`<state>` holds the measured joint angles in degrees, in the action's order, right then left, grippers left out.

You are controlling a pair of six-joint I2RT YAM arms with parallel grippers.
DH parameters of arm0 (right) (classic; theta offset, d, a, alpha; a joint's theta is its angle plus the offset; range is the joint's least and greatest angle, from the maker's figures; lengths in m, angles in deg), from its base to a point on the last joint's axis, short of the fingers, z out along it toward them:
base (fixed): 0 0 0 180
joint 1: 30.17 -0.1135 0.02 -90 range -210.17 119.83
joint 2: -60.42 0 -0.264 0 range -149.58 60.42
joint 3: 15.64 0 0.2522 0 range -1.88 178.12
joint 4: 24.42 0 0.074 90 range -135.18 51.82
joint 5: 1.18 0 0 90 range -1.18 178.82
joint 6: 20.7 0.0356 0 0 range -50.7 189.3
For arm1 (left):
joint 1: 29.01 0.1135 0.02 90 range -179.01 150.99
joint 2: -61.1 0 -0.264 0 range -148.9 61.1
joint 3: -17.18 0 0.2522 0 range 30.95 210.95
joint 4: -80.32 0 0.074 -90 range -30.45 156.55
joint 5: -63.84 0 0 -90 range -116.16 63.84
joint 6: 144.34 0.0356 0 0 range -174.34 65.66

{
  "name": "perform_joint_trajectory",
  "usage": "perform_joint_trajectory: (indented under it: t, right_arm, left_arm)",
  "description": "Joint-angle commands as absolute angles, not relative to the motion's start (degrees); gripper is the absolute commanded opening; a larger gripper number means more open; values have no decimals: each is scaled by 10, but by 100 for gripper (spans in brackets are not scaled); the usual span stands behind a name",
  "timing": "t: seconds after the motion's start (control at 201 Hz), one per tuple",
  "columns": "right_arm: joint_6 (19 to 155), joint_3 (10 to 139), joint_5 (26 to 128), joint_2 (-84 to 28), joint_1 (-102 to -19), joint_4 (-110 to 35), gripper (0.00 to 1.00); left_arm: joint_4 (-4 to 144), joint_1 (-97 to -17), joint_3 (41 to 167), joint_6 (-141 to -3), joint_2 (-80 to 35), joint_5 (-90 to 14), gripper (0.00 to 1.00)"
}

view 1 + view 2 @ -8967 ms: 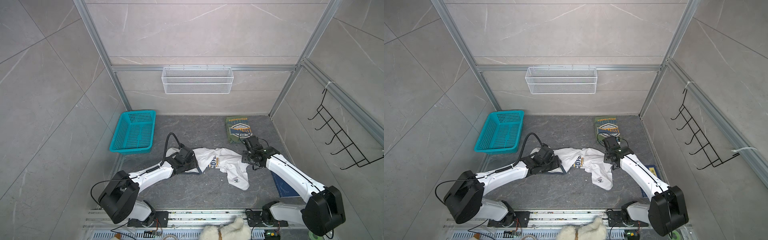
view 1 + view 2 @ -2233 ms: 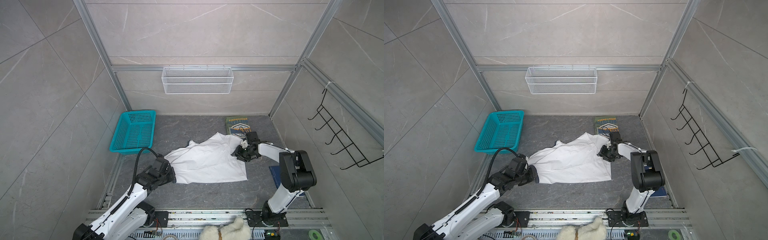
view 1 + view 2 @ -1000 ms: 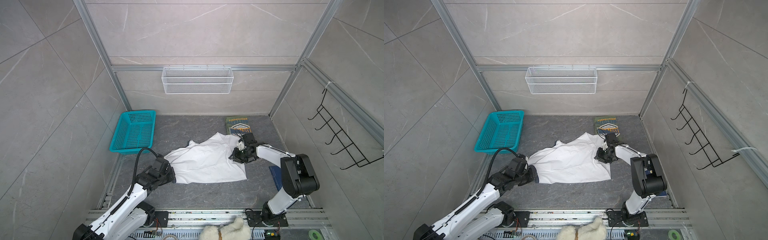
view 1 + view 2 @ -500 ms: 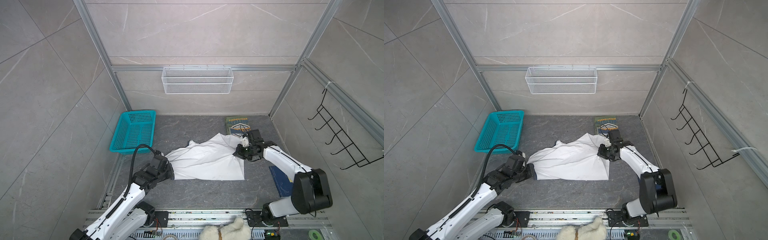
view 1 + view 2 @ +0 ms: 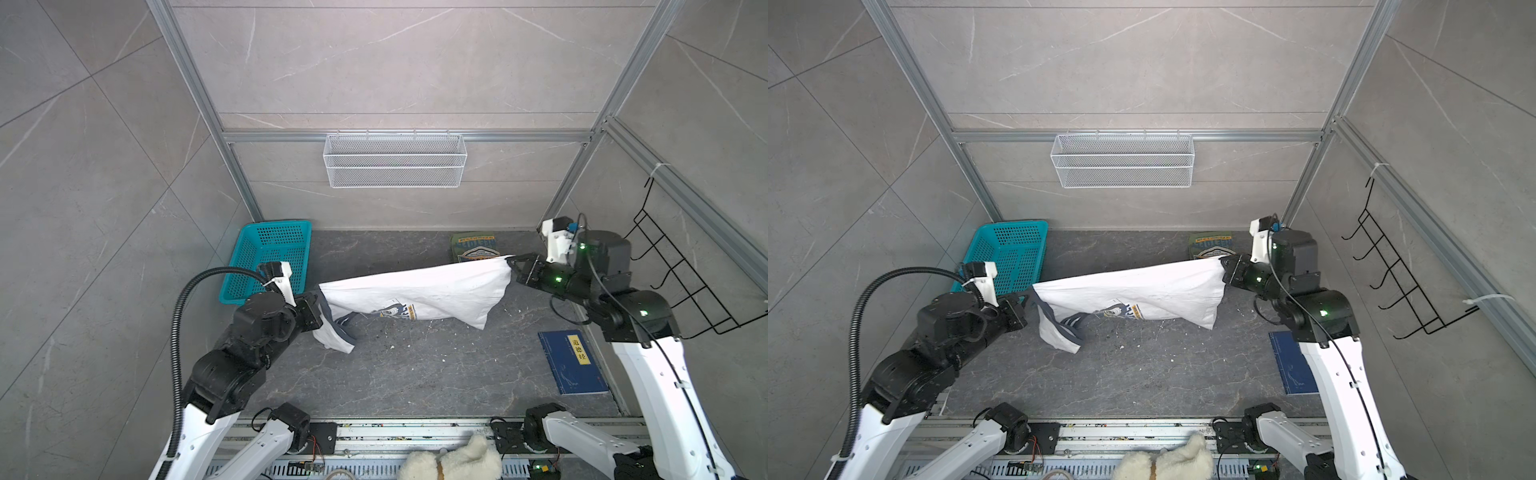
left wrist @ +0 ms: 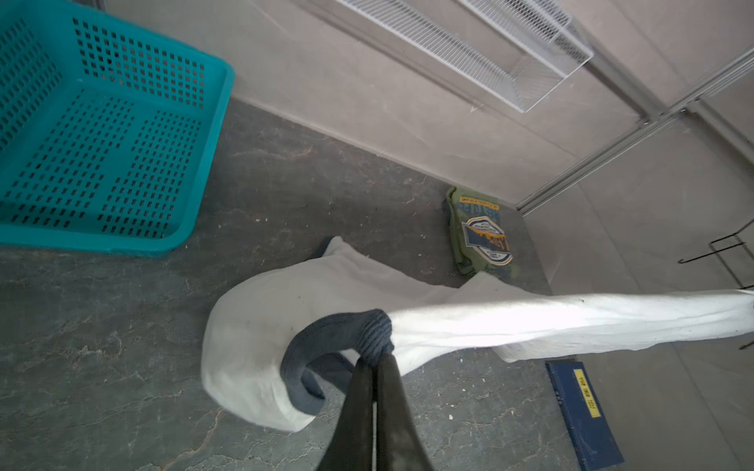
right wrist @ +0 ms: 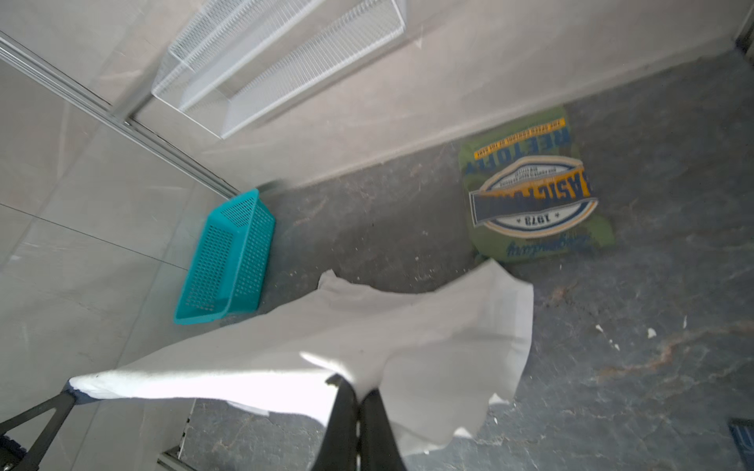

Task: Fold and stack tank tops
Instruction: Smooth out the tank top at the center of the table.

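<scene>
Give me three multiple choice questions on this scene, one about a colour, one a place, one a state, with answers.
1. The perforated plastic basket is: A) red B) teal C) yellow
2. The folded olive green cloth tank top lies: A) in that basket B) in the right jaws C) on the grey floor by the back wall
3. The white cloth tank top is: A) stretched between the left jaws and right jaws B) folded flat C) heaped
Answers: B, teal in every view; C, it lies below that wall; A, each arm pinches one end.
</scene>
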<state>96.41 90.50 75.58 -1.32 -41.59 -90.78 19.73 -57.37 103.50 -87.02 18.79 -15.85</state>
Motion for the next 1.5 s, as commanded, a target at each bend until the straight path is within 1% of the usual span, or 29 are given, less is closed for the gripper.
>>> perform_joint_trajectory:
  t: [0.0, 0.154, 0.418, 0.617, 0.722, 0.776, 0.846, 0.901, 0.956, 1.145, 1.199, 1.359, 1.438, 1.493]
  right_arm:
    - [950, 981, 776, -54, -416, -955, 1]
    - [953, 1077, 777, -126, -416, -960, 0]
    - [952, 1195, 795, -251, -414, -931, 0]
    - [960, 1347, 797, -371, -393, -946, 0]
    - [979, 1453, 768, -429, -363, -979, 0]
    - [984, 1499, 756, -443, -353, -996, 0]
    - [982, 1508, 751, -436, -348, -1001, 0]
    - [979, 1476, 749, -408, -347, -992, 0]
    - [976, 1404, 740, -365, -347, -969, 0]
    - [978, 1122, 711, -198, -346, -903, 1]
    - [980, 1028, 694, -148, -346, -891, 1]
    - [982, 772, 663, -17, -346, -889, 1]
    - [979, 683, 638, 26, -346, -905, 1]
    - [975, 633, 663, 51, -347, -939, 1]
  left_arm:
    - [186, -572, 1106, -820, 161, -139, 0]
    - [192, -572, 1185, -793, 89, -103, 0]
    - [220, -561, 1308, -742, -87, -61, 0]
    - [244, -497, 1419, -719, -201, -108, 0]
    - [245, -479, 1492, -699, -243, -142, 0]
    - [246, -477, 1520, -691, -252, -157, 0]
    - [250, -477, 1531, -694, -245, -183, 0]
    - [255, -477, 1514, -705, -226, -212, 0]
    - [272, -478, 1467, -718, -189, -238, 0]
    - [289, -478, 1238, -762, -30, -304, 0]
    - [285, -477, 1168, -777, 14, -338, 0]
    - [242, -478, 971, -829, 120, -428, 0]
    - [212, -479, 887, -854, 167, -446, 0]
    - [189, -478, 837, -871, 194, -457, 0]
